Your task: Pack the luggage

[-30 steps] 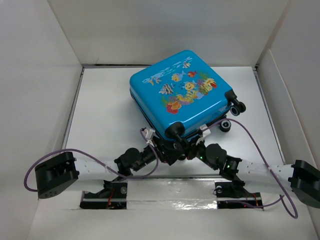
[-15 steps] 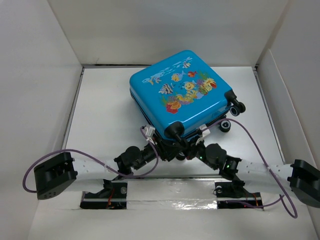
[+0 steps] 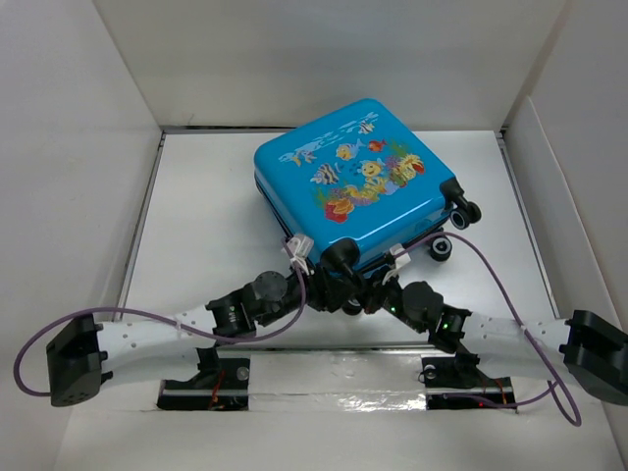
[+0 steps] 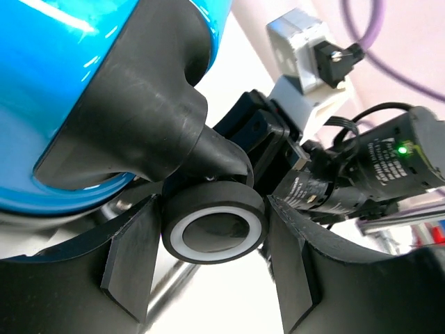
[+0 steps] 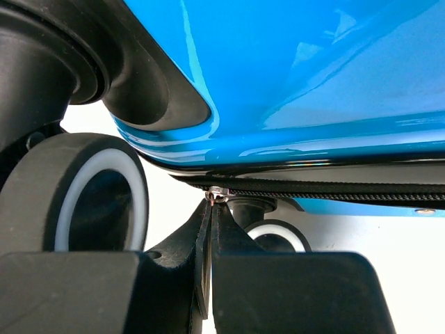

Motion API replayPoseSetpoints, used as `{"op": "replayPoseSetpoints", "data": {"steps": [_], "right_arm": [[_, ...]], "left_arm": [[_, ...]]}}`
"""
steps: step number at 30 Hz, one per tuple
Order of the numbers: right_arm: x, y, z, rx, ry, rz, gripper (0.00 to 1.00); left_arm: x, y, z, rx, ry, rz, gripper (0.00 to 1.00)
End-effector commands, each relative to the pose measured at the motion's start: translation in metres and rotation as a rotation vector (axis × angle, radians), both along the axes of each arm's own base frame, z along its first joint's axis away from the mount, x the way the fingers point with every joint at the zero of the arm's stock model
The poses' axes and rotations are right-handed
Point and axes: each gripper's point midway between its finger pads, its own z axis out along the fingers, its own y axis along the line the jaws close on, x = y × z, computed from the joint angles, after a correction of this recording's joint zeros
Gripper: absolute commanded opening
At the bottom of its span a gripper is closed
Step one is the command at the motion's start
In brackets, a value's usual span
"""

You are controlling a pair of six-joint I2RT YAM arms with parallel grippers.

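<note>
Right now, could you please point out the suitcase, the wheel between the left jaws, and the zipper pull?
suitcase (image 3: pixel 353 182): top view, printed lid.
caster wheel (image 4: pixel 214 233): left wrist view, hub.
zipper pull (image 5: pixel 217 195): right wrist view, metal tab.

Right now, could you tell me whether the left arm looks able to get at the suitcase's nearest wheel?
Probably yes: the left gripper has the wheel between its fingers, which seem to touch it on both sides, and nothing stands in between.
</note>
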Motion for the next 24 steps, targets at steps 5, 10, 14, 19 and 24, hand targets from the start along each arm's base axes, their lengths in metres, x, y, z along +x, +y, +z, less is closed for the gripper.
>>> {"op": "replayPoseSetpoints", "data": {"steps": [5,10,14,19,24], "right_arm": [[0.0,0.012,0.031,0.103,-0.039,0.032,0.0],[-0.002,0.011,0.038,0.144,-0.043,0.017,0.0],[-0.008,0.025,0.05,0.216,-0.045,0.034,0.0],[-0.02,0.057,0.094,0.433,-0.103,0.111,0.0],[-0.035,0.091,0.112,0.614,-0.106,0.199,0.0]], "left_arm": [[0.009,0.008,0.075,0.137,-0.054,0.036,0.0],[0.006,-0.006,0.099,0.122,-0.095,-0.054,0.0],[0.007,-0.021,0.128,-0.011,-0.132,-0.154,0.0],[0.01,-0.052,0.154,-0.116,-0.18,-0.246,0.0],[0.009,-0.065,0.181,-0.178,-0.216,-0.301,0.0]]}}
